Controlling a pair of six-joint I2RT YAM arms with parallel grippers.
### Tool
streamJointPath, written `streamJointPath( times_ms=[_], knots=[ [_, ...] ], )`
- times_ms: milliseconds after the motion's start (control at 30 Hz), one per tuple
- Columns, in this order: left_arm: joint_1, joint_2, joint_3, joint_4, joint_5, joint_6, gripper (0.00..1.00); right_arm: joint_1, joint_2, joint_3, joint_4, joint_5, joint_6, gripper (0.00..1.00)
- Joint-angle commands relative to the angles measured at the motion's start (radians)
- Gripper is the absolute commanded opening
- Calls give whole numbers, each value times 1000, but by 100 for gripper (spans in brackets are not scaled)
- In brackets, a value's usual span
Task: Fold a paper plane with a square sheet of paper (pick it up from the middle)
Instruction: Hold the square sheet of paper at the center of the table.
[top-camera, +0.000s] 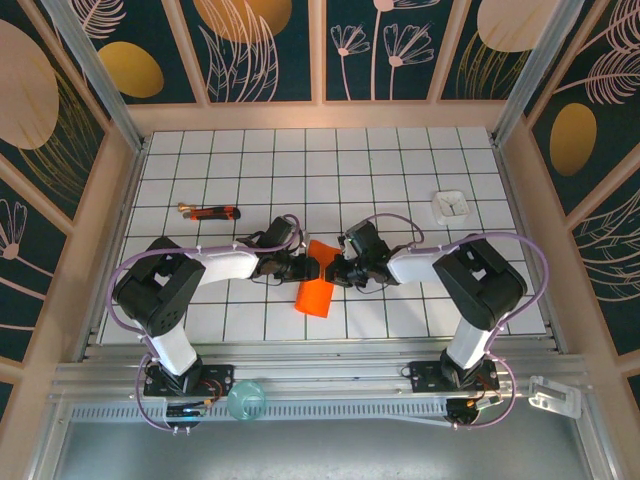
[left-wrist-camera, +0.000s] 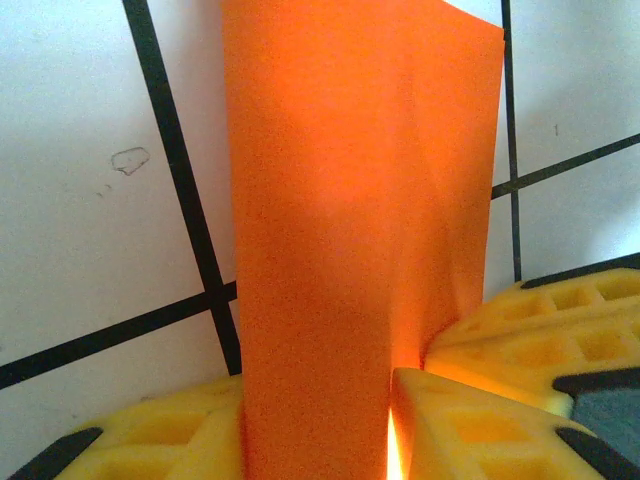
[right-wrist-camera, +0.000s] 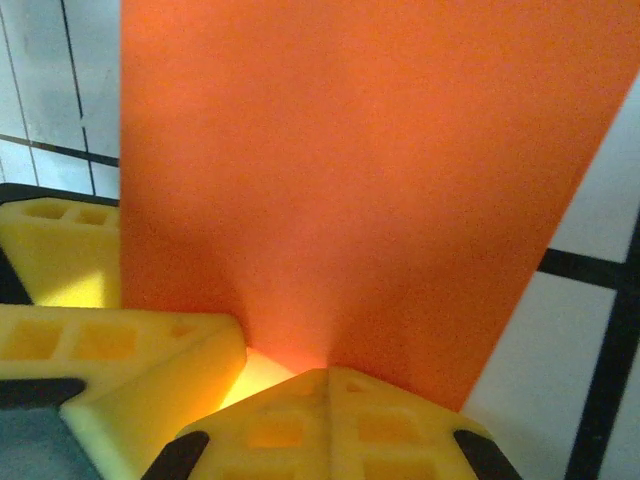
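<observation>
Both arms bent inward, L gripper (top-camera: 312, 268) part open around orange paper & R gripper (top-camera: 334, 270) pinching it.

text: none legible | labels: none legible | numbers: none legible

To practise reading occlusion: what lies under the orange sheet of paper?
Under the orange sheet is the white gridded table, whose squares and black lines show all around the sheet's edges. The patch directly beneath is hidden by the paper.
</observation>
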Motion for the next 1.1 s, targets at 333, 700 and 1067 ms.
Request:
streamJointPath(
  times_ms=[333,700,1067],
  knots=[
    [-10,98,-58,-85,-90,8,41,16,74,-26,-75,110,8,0],
    [-10,8,12,-175,-193,11,58,18,92,-52,-74,136,9,0],
    [-12,-177,71,-170,-162,-32,57,18,94,-59,-70,142,6,0]
  ],
)
